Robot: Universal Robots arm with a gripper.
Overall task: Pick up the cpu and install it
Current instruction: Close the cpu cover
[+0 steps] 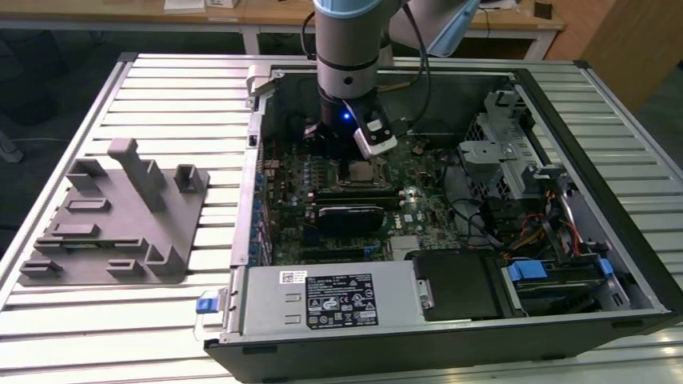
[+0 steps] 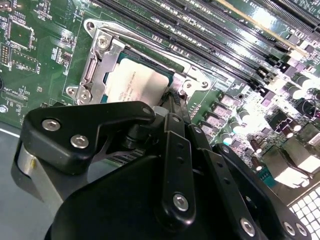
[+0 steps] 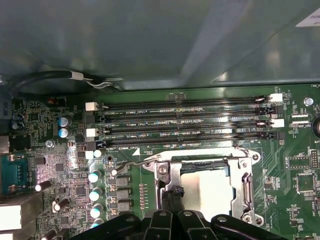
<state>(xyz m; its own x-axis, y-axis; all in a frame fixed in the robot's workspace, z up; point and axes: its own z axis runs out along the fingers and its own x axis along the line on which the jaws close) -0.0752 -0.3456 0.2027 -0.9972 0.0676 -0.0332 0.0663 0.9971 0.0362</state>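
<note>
The cpu (image 1: 364,170), a flat silvery square, lies level inside the motherboard socket's metal frame (image 3: 247,185) in the open computer case. In both wrist views its pale top shows clearly: cpu (image 2: 135,82), cpu (image 3: 212,187). My gripper (image 1: 361,154) hangs straight down over the socket. Its black linkage narrows to closed tips, gripper (image 2: 172,102), gripper (image 3: 171,198), which sit at one edge of the cpu. Whether the tips touch the chip is hidden by the linkage. Nothing shows between them.
Long memory slots (image 3: 185,120) run beside the socket. The case's metal walls (image 1: 256,144) surround the board. A power supply (image 1: 331,300), a drive cage (image 1: 513,152) and cables (image 1: 533,232) fill the exterior view's right and front. A grey fixture (image 1: 117,216) sits outside the case.
</note>
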